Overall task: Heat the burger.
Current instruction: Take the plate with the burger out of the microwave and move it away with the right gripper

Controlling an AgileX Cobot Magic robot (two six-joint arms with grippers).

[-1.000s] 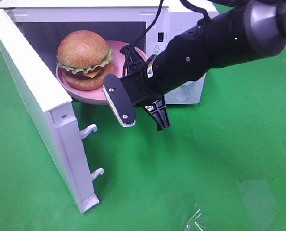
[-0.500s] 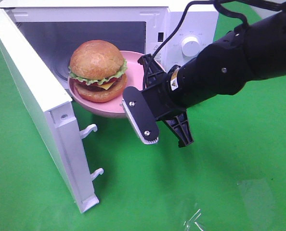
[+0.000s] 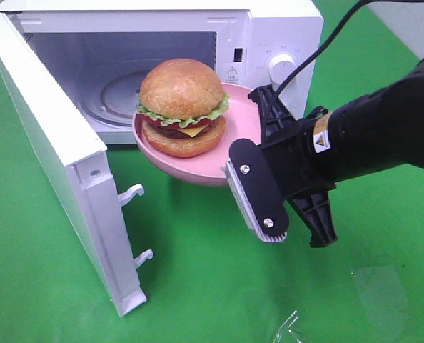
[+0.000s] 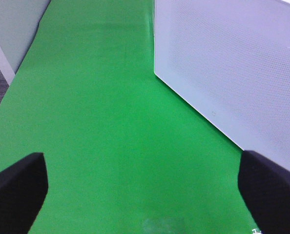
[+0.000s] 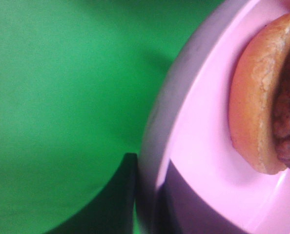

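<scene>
The burger (image 3: 182, 107) sits on a pink plate (image 3: 240, 121) held in the air just in front of the open microwave (image 3: 269, 32), its cavity bare but for the turntable. The right gripper (image 3: 258, 153) is clamped on the plate's right rim; the left gripper (image 4: 145, 195) stands wide apart, holding nothing, beside the microwave's side. The burger looks light, soft and loosely stacked, likely to slide or topple if tilted, so the stiff rim seems the better hold, kept level.
</scene>
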